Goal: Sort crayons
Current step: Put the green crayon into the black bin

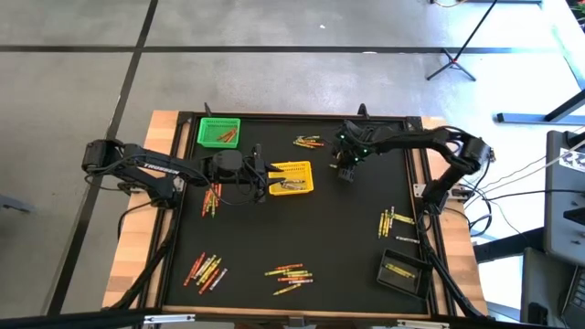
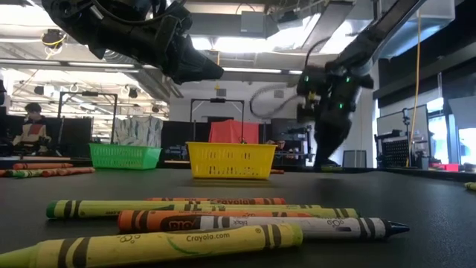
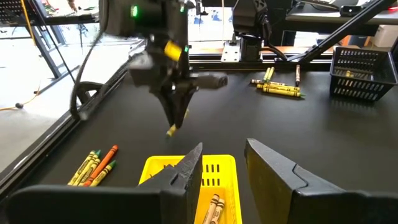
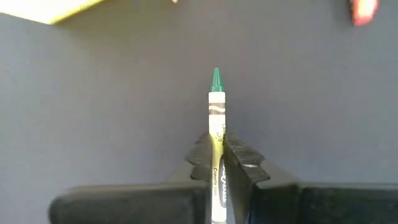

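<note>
Green-tipped crayon (image 4: pixel 216 134) pinched between the right gripper (image 4: pixel 217 163) jaws, tip sticking out ahead of them, above the mat (image 1: pixel 347 228) just right of the yellow basket (image 1: pixel 292 177), toward the far edge. Left gripper (image 3: pixel 224 163) jaws parted, holding nothing, over the basket's left side.

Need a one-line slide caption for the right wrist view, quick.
Right claw shut on a green-tipped crayon, held above the dark table.

Open mat (image 1: pixel 338 228) mid-table; yellow basket (image 1: pixel 292 177) btwn arms.
</note>
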Tool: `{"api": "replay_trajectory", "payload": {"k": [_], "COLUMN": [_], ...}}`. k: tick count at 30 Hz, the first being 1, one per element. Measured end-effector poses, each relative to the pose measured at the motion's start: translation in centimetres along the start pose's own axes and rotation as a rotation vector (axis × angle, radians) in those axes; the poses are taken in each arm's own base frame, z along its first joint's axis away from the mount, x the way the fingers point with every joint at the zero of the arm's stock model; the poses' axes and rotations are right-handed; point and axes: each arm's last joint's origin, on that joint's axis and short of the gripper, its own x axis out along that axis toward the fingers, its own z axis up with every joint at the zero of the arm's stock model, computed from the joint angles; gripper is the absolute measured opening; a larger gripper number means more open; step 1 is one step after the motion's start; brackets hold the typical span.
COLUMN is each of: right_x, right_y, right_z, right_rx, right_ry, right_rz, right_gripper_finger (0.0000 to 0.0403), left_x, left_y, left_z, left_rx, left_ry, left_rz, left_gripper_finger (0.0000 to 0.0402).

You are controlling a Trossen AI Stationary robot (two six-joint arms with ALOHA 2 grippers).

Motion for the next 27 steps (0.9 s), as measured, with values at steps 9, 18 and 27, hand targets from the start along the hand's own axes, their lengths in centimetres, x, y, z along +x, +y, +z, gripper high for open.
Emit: {"api": "replay_trajectory", "payload": {"k": [9,18,27], "right_x": [-3.6,-6.0,-8.0], "right_y": [5.2,10.0,14.9], "right_z": [0.0,-0.8,-2.6], "right_rx": [-0.086,-0.158,-0.153], "right_ry": [0.005,0.005,0.046], "right_rz": [0.066,0.166,0.197], "right_gripper_finger": [0.0034,0.0029,0.0028], "left_x": [0.0,0.0,0.0], "left_y": [-0.6,-0.5,-0.6], "left_z": [0.0,0.0,0.0], "left_rx": [0.006,0.006,0.007], "left_ry": [0.0,0.005,0.005], "left_rz": [-0.02,0.011,0.003], "left_gripper_finger": [0.0107,0.0107,0.0107]}}
